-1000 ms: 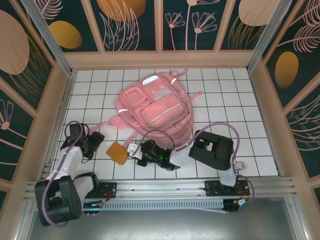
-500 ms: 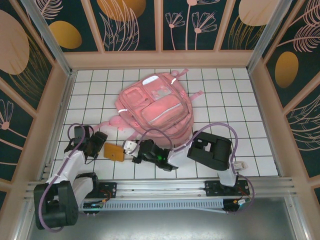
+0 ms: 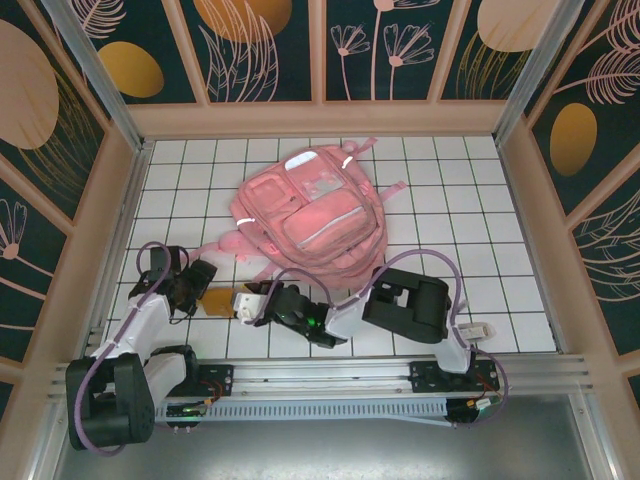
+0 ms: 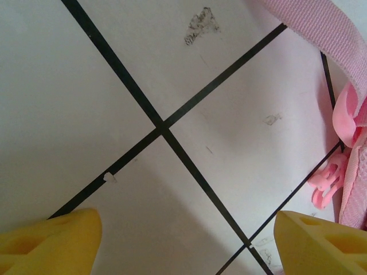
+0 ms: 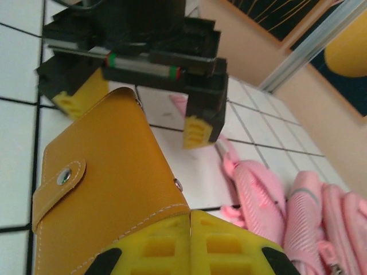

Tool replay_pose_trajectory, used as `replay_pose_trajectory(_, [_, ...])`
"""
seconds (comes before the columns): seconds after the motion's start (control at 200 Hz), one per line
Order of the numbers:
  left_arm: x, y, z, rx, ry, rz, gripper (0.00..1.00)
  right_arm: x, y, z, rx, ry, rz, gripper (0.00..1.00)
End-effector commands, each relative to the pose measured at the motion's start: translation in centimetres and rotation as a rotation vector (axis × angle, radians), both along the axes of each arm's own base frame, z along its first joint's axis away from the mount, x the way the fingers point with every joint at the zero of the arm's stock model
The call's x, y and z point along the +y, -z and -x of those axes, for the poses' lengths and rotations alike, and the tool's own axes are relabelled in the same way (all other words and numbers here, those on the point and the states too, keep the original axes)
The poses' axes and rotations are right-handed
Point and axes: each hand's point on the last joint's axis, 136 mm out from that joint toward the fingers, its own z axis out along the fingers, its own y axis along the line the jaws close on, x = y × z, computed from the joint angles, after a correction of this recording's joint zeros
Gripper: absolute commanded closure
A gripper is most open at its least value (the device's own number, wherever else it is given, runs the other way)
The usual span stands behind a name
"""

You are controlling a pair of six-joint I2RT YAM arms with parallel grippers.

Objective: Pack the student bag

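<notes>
The pink student bag [image 3: 310, 215] lies flat in the middle of the tiled table, its straps trailing toward the arms. A tan leather wallet [image 3: 213, 300] with a snap tab is held up off the tiles at the front left. My right gripper [image 3: 243, 303] is shut, its yellow fingertips [image 5: 155, 240] holding the wallet's [image 5: 109, 177] near corner. My left gripper [image 3: 197, 290] hangs open just beyond the wallet's far edge, fingers [image 5: 198, 132] pointing down. Between its fingers there is bare tile [image 4: 189, 240]. A pink strap [image 4: 321, 26] and buckle lie to its right.
Wooden walls [image 3: 90, 250] close in the table on the left, back and right. A metal rail [image 3: 330, 385] runs along the near edge. The right arm's elbow [image 3: 410, 305] sits low over the tiles in front of the bag. A small white part [image 3: 480, 328] lies at front right.
My right gripper has slid left, and the wallet has moved left with it toward the left gripper. The left gripper has shifted slightly nearer the wallet.
</notes>
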Motion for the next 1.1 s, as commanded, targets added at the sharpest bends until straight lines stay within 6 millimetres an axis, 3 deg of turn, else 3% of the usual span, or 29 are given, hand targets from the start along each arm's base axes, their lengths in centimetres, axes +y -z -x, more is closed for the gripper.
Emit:
replay_pose_trajectory(0.0, [-3.4, 1.3, 3.0, 0.119, 0.086, 0.146, 0.22, 1.0, -2.7, -1.1, -0.093, 0.073, -0.079, 1.0])
replay_pose_trajectory(0.125, [-3.5, 1.0, 2.4, 0.105, 0.078, 0.156, 0.25, 1.8, -4.1, -0.9, -0.159, 0.091, -0.103, 1.0])
replay_pose_trajectory(0.18, [-3.5, 0.8, 2.0, 0.098, 0.074, 0.161, 0.33, 2.1, -4.4, -0.4, -0.181, 0.077, -0.11, 1.0])
replay_pose_trajectory(0.335, [-2.8, -0.6, 0.5, 0.048, 0.045, 0.125, 0.84, 1.7, -3.9, 2.1, -0.193, -0.019, -0.105, 1.0])
replay_pose_trajectory(0.41, [-2.4, -1.6, -0.4, 0.016, 0.041, 0.107, 1.0, 0.8, -3.7, 2.4, -0.159, -0.028, -0.099, 0.8])
replay_pose_trajectory(0.505, [-2.2, -2.5, -1.1, 0.001, 0.046, 0.086, 1.0, 0.1, -3.1, 3.7, -0.055, -0.114, -0.035, 0.56])
replay_pose_trajectory(0.586, [-1.9, -3.0, -1.4, -0.005, 0.043, 0.071, 1.0, 0.2, -2.8, 4.8, 0.155, -0.218, 0.03, 0.46])
replay_pose_trajectory(0.606, [-1.9, -3.0, -1.4, -0.005, 0.04, 0.069, 1.0, 0.1, -2.6, 4.8, 0.215, -0.228, 0.052, 0.33])
replay_pose_trajectory(0.636, [-1.8, -3.1, -1.5, -0.006, 0.037, 0.069, 1.0, 0.2, -2.9, 4.8, 0.294, -0.243, 0.056, 0.29])
replay_pose_trajectory(0.736, [-1.6, -3.3, -1.6, -0.005, 0.018, 0.063, 1.0, 1.0, -4.0, 3.4, 0.48, -0.153, 0.006, 0.25])
replay_pose_trajectory(0.846, [-1.4, -3.3, -1.6, -0.003, -0.006, 0.058, 1.0, 2.7, -3.9, 2.7, 0.639, -0.078, 0.002, 0.23])
replay_pose_trajectory(1.011, [-1.9, -3.4, -1.5, -0.005, -0.034, 0.103, 0.99, 3.6, -1.2, 0.0, 0.755, 0.038, 0.006, 0.24])
replay_pose_trajectory(1.091, [-1.8, -3.7, -1.6, -0.011, -0.036, 0.098, 0.98, 4.1, -0.4, 0.0, 0.778, 0.033, 0.038, 0.25])
